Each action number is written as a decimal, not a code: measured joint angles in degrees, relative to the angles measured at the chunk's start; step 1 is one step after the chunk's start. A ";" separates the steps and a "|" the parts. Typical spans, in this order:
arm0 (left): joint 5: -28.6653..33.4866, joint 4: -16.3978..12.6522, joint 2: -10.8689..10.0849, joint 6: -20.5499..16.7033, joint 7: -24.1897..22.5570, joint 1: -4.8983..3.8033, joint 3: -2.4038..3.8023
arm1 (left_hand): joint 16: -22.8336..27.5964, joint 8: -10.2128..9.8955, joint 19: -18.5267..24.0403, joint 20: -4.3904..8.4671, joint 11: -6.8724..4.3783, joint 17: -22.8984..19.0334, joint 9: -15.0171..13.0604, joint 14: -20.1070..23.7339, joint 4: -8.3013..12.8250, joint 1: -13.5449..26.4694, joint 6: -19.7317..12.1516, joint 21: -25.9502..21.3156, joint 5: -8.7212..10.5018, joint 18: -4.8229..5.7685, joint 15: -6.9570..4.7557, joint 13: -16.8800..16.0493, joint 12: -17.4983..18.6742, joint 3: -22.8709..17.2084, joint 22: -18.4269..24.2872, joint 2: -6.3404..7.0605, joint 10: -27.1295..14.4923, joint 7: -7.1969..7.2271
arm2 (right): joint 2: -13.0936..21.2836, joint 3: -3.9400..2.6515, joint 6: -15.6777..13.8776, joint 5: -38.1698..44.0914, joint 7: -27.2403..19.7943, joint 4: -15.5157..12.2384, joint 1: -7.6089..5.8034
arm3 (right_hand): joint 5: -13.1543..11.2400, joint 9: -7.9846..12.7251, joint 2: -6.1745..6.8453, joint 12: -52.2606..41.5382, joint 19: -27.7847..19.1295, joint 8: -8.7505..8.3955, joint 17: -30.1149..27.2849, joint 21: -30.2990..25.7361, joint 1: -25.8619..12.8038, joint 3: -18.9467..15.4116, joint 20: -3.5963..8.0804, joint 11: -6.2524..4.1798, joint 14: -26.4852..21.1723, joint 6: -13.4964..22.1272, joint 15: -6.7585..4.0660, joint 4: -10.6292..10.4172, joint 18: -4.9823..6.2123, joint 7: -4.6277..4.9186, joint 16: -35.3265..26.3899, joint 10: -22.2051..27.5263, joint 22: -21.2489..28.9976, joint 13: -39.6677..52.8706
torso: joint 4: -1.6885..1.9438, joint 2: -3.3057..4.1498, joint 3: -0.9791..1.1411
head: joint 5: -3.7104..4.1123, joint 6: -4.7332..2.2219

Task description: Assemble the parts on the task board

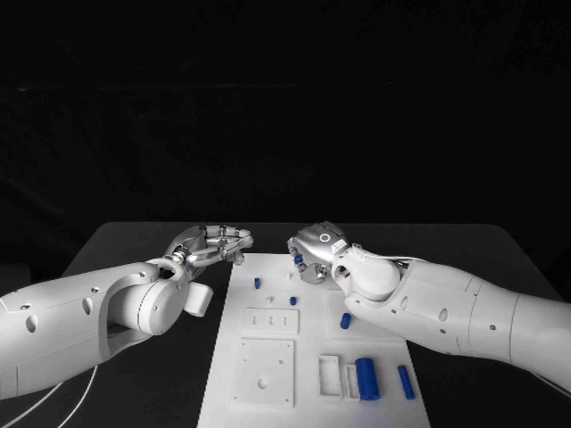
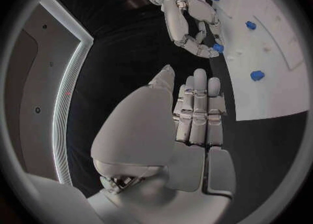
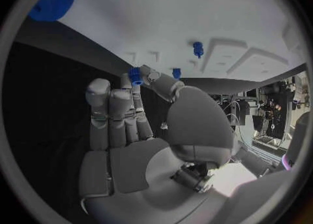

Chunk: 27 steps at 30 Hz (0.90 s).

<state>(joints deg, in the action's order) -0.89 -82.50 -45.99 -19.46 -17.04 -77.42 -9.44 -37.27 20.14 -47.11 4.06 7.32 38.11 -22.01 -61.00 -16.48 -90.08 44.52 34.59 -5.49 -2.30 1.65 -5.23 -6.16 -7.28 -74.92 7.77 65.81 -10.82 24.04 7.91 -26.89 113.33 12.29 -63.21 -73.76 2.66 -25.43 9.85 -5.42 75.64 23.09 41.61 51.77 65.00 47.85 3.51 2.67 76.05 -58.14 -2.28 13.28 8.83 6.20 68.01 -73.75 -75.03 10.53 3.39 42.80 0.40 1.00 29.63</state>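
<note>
The white task board (image 1: 363,343) lies in the middle of the black table. My right hand (image 1: 314,250) hovers over the board's far end and pinches a small blue part (image 3: 135,75) between thumb and a finger; the same part (image 2: 217,48) shows in the left wrist view. My left hand (image 1: 215,242) is just off the board's far left corner, fingers stretched out and holding nothing (image 2: 195,114). Short blue pegs (image 1: 258,282) (image 1: 296,301) (image 1: 346,321) stand on the board. A thick blue cylinder (image 1: 367,378) and a thin blue rod (image 1: 405,382) lie near its front right.
Raised white blocks with holes (image 1: 271,321) (image 1: 265,372) sit on the board's left half, and narrow white slots (image 1: 329,375) lie beside the cylinder. Black table (image 1: 131,245) runs along both sides of the board. Both forearms reach over the table's near half.
</note>
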 measured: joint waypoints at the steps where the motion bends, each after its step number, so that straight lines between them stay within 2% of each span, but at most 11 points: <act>1: 0.00 -0.01 0.01 0.00 0.00 -0.03 0.01 | 0.00 0.00 0.00 0.00 0.00 0.00 0.00 0.00 0.00 0.00 0.00 0.00 0.00 0.00 0.00 0.00 0.00 0.00 0.00 0.00 0.00 0.00 | -0.11 0.00 -0.11 0.27 0.10 0.12 0.00 | 0.00 0.00 0.29 0.00 0.00 0.00 -0.05 0.17 0.16 0.01 0.00 -0.10 0.00 -0.11 0.00 -0.01 0.00 -0.10 0.00 -0.13 0.00 0.02 | 0.00 0.02 0.00 | -0.04 -0.02; 5: -0.01 -0.14 0.09 0.00 0.04 -0.20 0.01 | 0.00 0.00 0.00 0.00 -0.01 0.00 0.00 0.00 0.00 0.00 0.00 0.00 0.00 0.00 0.00 0.00 0.00 0.00 0.00 0.00 0.00 0.00 | -0.46 0.00 -0.45 1.27 0.47 0.73 0.00 | 0.00 -0.01 0.51 0.01 0.00 0.01 -0.07 0.25 -0.06 0.18 0.00 -0.10 0.00 -0.17 0.00 -0.19 -0.01 -0.16 0.22 -0.29 0.00 0.09 | 0.13 0.14 -0.03 | -0.07 -0.06; 16: -0.16 -0.59 0.09 0.01 0.16 -0.81 0.01 | 0.00 0.00 0.08 -0.09 -0.01 -0.05 0.00 0.00 0.00 0.00 0.00 0.00 0.00 -0.01 0.00 0.05 0.00 0.00 0.01 0.00 -0.03 0.00 | -1.24 0.01 -0.62 2.69 0.70 1.64 0.01 | -0.01 -0.06 0.89 0.18 0.01 0.00 -0.18 0.25 0.02 0.39 0.00 0.01 0.10 -0.37 -0.10 -0.40 -0.02 0.04 0.22 -0.40 0.00 0.13 | 0.63 0.59 -0.36 | 0.17 -0.14; 27: -0.42 -1.18 0.00 0.01 0.23 -1.36 0.01 | 0.00 0.00 0.09 -0.10 0.07 -0.05 0.00 0.00 0.00 0.00 0.00 0.00 0.00 -0.03 0.00 0.04 0.00 0.00 0.01 0.00 -0.25 0.00 | -1.60 0.02 -0.56 2.89 0.60 2.63 0.01 | -0.05 -0.42 1.18 0.21 0.03 -0.12 -0.18 0.49 0.18 0.38 0.00 0.08 0.11 -0.36 -0.11 -0.40 -0.03 0.04 0.22 -0.46 0.00 0.13 | 1.04 1.12 -0.56 | 0.19 -0.12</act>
<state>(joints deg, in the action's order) -1.31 -83.68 -45.99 -19.45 -16.81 -78.78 -9.43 -37.27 20.14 -47.02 3.96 7.40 38.07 -22.01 -61.00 -16.48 -90.08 44.52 34.59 -5.49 -2.34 1.65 -5.18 -6.16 -7.28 -74.90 7.76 65.56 -10.82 22.44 7.92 -27.45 116.22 12.89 -60.58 -73.74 2.61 -25.85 11.03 -5.21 75.67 22.97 41.43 52.26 65.18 48.24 3.51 2.75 76.16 -58.50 -2.40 12.89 8.80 6.24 68.24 -74.21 -75.04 10.66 4.44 43.92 -0.16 1.19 29.51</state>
